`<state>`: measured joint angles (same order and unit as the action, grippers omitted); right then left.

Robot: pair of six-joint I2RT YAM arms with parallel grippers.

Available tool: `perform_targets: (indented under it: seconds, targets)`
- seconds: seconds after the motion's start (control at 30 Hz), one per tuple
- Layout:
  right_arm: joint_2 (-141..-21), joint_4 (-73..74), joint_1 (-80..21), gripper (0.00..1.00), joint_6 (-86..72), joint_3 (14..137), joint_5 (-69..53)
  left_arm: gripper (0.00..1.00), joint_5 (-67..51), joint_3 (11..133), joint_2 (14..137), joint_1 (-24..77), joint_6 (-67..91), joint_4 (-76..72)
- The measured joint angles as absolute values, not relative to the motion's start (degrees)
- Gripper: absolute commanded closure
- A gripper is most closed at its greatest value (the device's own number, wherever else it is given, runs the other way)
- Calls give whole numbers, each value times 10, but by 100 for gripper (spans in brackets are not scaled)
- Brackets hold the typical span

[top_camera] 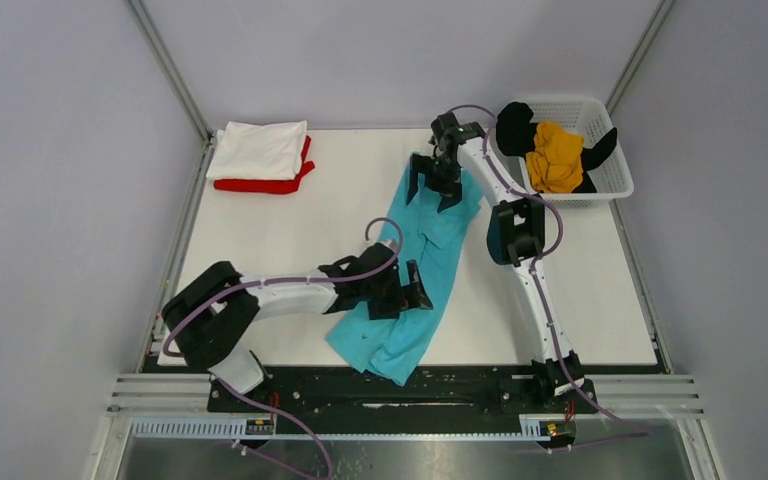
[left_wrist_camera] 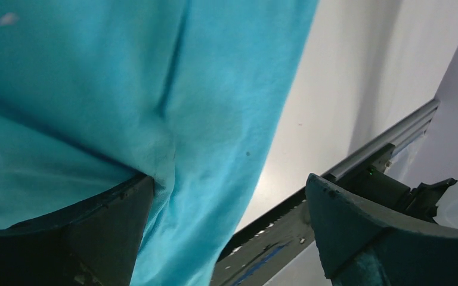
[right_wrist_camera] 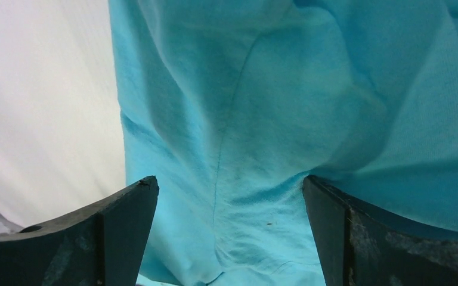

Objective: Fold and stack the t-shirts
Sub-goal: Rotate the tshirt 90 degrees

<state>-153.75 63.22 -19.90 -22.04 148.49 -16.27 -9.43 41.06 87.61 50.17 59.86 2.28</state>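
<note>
A turquoise t-shirt [top_camera: 415, 270] lies stretched in a long diagonal strip from the back middle of the table to its front edge. My left gripper [top_camera: 407, 288] stands open over the shirt's near half, with cloth [left_wrist_camera: 203, 119] pressed by its left finger [left_wrist_camera: 95, 232]. Over the far end, my right gripper [top_camera: 434, 186] is open, both fingers resting on turquoise cloth [right_wrist_camera: 244, 149]. A folded white t-shirt [top_camera: 258, 148] lies on a folded red one [top_camera: 260, 184] at the back left. Mustard-yellow [top_camera: 554, 155] and black [top_camera: 514, 125] shirts fill the basket.
The white mesh basket [top_camera: 615, 180] stands at the back right corner of the table. A metal rail [left_wrist_camera: 346, 167] runs along the table's front edge, close to the left gripper. Grey walls enclose the table on three sides.
</note>
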Motion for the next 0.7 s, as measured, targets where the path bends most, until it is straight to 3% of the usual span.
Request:
perform_targets:
  seconds: [0.33, 0.7]
  targets:
    - [-1531, 624, -198, 0, -201, 1476, -196, 1, -96, 536, 991, 592, 630, 32]
    - [-1502, 547, -198, 0, -197, 1451, -175, 1, -9, 501, 823, 595, 602, 144]
